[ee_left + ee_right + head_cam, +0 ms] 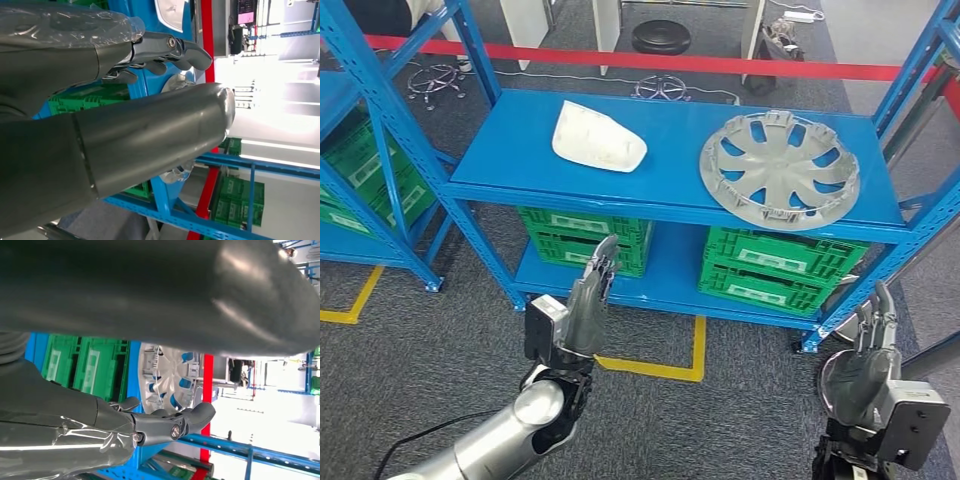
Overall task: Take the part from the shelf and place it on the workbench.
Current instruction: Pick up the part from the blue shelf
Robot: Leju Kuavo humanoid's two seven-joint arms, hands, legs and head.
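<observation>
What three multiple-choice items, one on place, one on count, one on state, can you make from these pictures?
1. Where does the hubcap lie?
A. on the floor
B. on the top shelf, at its right side
C. inside a crate

2. How many green crates stand on the lower level just under the top shelf?
A. four
B. five
C. none

3. In what state is the left hand?
A. holds the white part
B. holds the hubcap
C. open, holding nothing

Answers: 1 B, the hubcap rests on the blue top board to the right of the white part. 2 A, two crates under each part. 3 C, its fingers are stretched out in front of the shelf, apart from everything.
</observation>
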